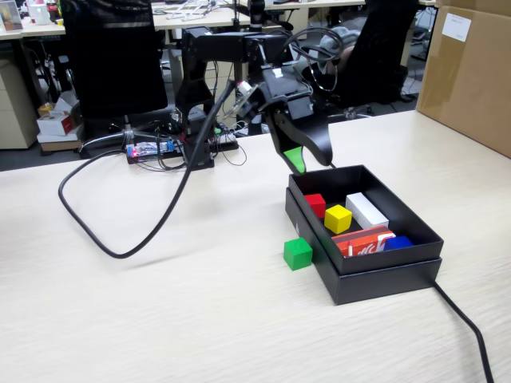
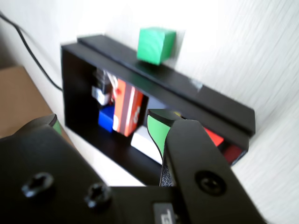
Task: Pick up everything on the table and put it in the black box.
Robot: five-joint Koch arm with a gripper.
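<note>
Green cube sits alone on the desk, just beside the near-left wall of the black box as the fixed view shows it; I cannot tell whether it touches that wall. From my wrist view the same cube lies beyond the box's far rim, out on the pale wood grain. Red cube and yellow cube rest inside the box, close together near its left side in the fixed view, the yellow one nearer the camera. Alongside them in the box I see a white rectangular block, a red-and-white carton and a blue item at the near end. My tool hangs above the box's back left corner, pointing down, with nothing in its grasp; the wrist view shows its two green-padded tips well apart, so it stands open. A thick black cable loops across the desk to the left of the arm, and a big brown cardboard carton stands at the desk's far right edge
</note>
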